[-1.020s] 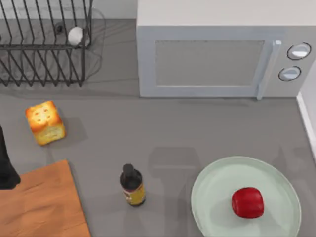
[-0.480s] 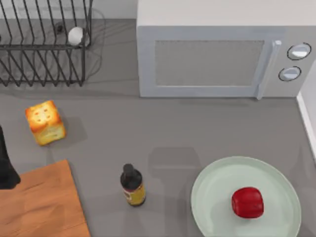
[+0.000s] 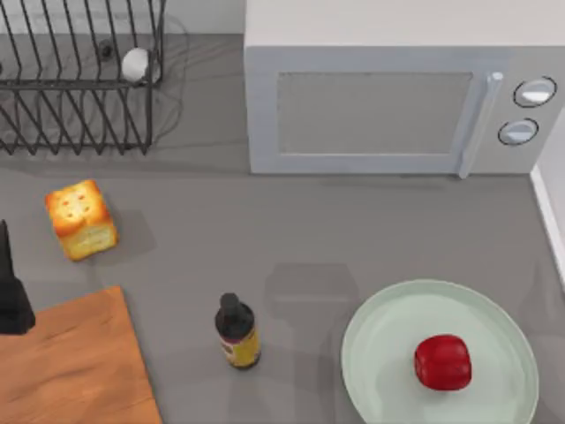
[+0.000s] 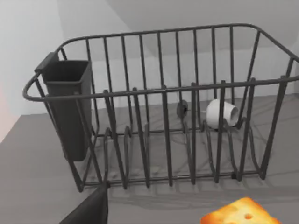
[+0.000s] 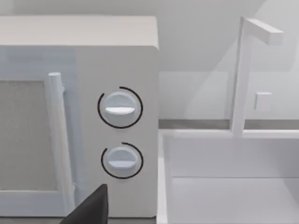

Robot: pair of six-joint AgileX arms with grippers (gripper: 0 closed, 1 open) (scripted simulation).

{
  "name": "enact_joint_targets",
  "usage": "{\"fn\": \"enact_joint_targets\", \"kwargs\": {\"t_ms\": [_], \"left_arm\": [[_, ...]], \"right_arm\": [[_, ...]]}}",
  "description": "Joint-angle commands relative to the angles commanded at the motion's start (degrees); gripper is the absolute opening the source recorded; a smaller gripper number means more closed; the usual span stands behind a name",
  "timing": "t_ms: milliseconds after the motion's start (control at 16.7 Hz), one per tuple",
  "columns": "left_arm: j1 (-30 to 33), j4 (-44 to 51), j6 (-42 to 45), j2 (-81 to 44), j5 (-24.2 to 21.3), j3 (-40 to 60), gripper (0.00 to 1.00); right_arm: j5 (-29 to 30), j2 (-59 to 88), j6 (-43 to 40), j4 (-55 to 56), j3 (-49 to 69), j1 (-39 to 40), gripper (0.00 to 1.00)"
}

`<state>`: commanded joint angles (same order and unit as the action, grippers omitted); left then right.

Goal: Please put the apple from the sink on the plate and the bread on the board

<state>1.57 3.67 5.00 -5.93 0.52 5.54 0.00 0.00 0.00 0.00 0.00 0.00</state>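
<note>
My left gripper (image 3: 11, 296) hangs at the board's (image 3: 75, 367) far-left corner, near the bread (image 3: 81, 219); its opening I cannot tell.

The left hand (image 3: 11, 296) is plain matte black.

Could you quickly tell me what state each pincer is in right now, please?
Left pincer: at the table's left edge beside the board, holding nothing I can see; open or closed cannot be told.
Right pincer: facing the microwave; cannot be told.
</note>
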Motion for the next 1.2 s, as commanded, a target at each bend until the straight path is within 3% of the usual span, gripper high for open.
{"fn": "enact_joint_targets", "kwargs": {"t_ms": [300, 780, 1200], "left_arm": [[3.7, 10.89, 13.35, -20.45, 1.1, 19.01, 1.0], [7.61, 35.87, 37.03, -70.43, 1.54, 57.86, 1.0], [6.77, 55.08, 49.51, -103.47, 0.13, 81.52, 1.0]], "right_arm": [[0.0, 0.0, 0.0, 0.0, 0.0, 0.0, 1.0], [0.0, 0.0, 0.0, 0.0, 0.0, 0.0, 1.0], [0.0, 0.0, 0.0, 0.0, 0.0, 0.0, 1.0]]}}
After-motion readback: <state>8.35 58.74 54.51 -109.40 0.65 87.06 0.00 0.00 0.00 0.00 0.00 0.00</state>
